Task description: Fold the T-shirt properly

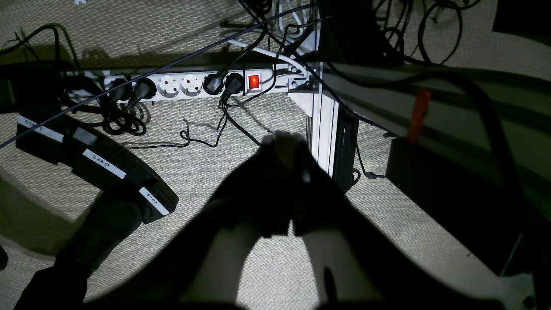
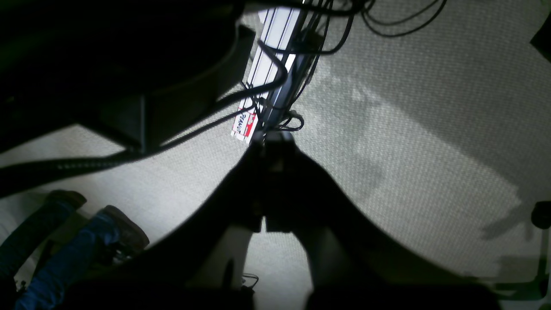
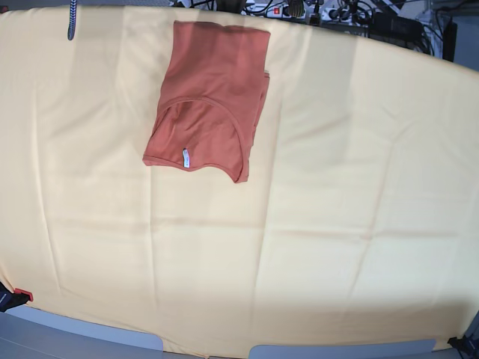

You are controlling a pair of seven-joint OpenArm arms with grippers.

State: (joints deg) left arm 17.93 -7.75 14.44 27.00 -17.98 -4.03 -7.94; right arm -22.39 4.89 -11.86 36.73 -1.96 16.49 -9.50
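A rust-orange T-shirt (image 3: 209, 105) with a small white label (image 3: 185, 158) lies on a pale yellow cloth (image 3: 337, 209); the white power strip (image 1: 189, 85) has a glowing red switch (image 1: 254, 81), above beige woven carpet (image 1: 241, 125)

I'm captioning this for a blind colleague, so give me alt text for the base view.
A rust-orange T-shirt, folded into a compact rectangle with its scoop neckline and small white label facing up, lies near the far edge of a table covered by a pale yellow cloth. No robot arm is in view. Cables show beyond the far edge.
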